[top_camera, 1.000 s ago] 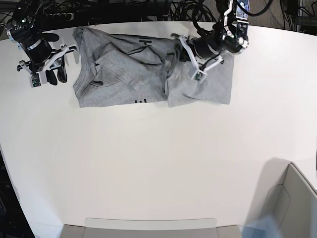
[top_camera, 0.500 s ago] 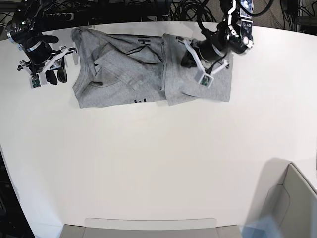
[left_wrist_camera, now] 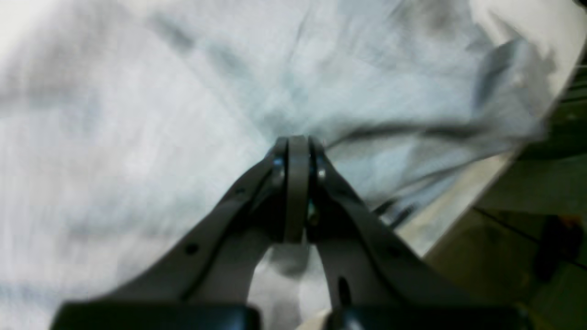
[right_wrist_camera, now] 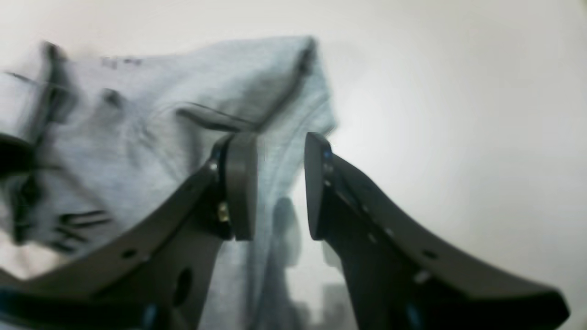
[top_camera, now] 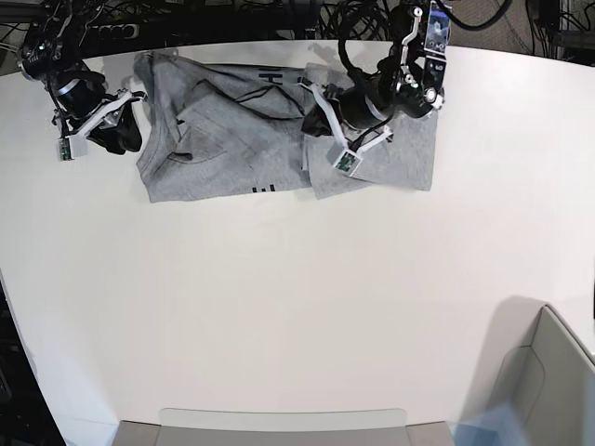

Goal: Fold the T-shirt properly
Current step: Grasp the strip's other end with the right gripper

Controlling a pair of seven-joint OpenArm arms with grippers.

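1. Where the white bench meets its far edge, the T-shirt lies crumpled and partly folded, stretched along that edge from near the far left corner to past the middle.
2. Its grey cloth shows dark folds and bits of black lettering, one near the far edge and one at the near hem.
3. The right part of the shirt is a flatter panel, lying over the rest along a seam near the middle.
4. The left gripper is over that seam, its fingers pressed together with no gap; in the left wrist view the cloth bunches right at the tips, but the blur hides whether any fabric is pinched.
5. The right gripper sits at the shirt's left end by the far left corner, fingers partly open with nothing between them.
6. In the right wrist view, one finger is over grey cloth, the other over bare bench just beside the shirt's edge.
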